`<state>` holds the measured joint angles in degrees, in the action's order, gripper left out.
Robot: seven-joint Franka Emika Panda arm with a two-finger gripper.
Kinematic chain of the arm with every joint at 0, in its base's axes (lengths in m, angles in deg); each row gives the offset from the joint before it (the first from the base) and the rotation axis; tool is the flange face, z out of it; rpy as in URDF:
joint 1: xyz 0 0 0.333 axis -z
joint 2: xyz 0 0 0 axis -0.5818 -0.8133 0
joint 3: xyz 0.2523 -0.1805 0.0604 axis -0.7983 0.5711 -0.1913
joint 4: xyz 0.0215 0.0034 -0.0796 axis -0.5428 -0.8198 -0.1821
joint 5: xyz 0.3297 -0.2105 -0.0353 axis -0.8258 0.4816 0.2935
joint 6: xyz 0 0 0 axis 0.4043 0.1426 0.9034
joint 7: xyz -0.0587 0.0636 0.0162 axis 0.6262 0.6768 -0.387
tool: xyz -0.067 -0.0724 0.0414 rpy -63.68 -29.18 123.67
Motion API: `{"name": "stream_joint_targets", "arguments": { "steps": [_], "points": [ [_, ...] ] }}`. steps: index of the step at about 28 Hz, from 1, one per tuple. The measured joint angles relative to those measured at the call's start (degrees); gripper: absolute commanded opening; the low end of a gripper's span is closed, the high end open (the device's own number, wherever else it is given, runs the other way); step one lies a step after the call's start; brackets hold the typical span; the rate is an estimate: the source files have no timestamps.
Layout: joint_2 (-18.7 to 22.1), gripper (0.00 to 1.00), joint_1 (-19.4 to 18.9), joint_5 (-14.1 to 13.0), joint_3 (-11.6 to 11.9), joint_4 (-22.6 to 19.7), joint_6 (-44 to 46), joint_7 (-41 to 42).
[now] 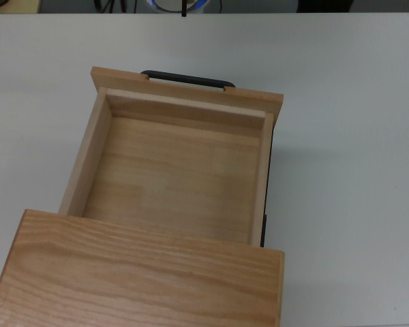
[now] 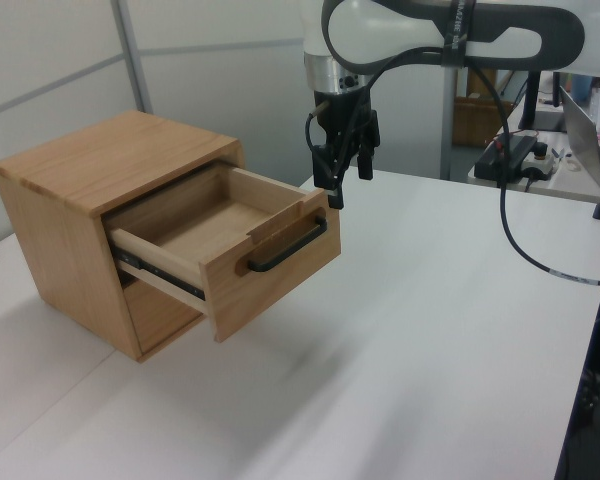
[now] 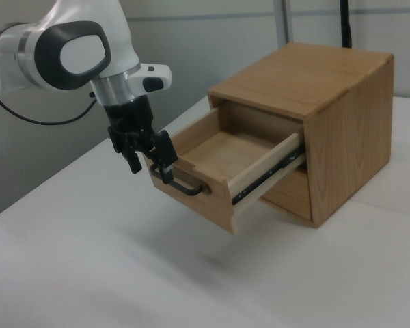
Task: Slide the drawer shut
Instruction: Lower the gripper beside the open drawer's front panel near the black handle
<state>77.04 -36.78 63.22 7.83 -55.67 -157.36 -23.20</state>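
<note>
While the gripper [image 2: 340, 183] hangs apparently open and empty, the drawer [image 1: 170, 170] juts out — handle [image 1: 187, 78] toward the top view's top.

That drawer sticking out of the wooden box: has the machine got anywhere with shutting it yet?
Nothing looks done: the drawer is pulled well out of the cabinet, its empty inside and side rail showing. In hand: the pincer hangs just in front of the drawer's front panel, beside the black handle; whether it touches is unclear. Left: the whole push, until the panel meets the cabinet.
</note>
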Motion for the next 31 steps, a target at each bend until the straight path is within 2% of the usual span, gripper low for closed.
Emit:
{"name": "stream_joint_targets", "arguments": {
  "steps": [3, 4, 5, 7, 9, 10, 12, 31],
  "points": [
    [0.0, 0.84, 0.0, 0.0, -0.1, -0.2, -1.0, 0.1],
    [-0.1, 0.77, 0.0, 0.0, -0.2, -0.5, -1.8, 0.1],
    [-0.1, 0.64, -0.1, 0.0, -0.3, -0.8, -2.4, 0.1],
    [-0.4, 0.48, -0.3, 0.0, -0.5, -1.3, -3.2, 0.1],
    [-0.6, 0.39, -0.5, 0.0, -0.6, -1.7, -3.4, 0.1],
    [-0.7, 0.2, -0.5, 0.0, -0.8, -1.8, -3.4, 0.1],
    [-0.8, 0.02, -0.6, 0.0, -1.1, -1.9, -3.4, 0.1],
    [-1.7, 0.0, -0.6, 0.0, -4.1, -4.5, -3.6, 0.1]
  ]
}}
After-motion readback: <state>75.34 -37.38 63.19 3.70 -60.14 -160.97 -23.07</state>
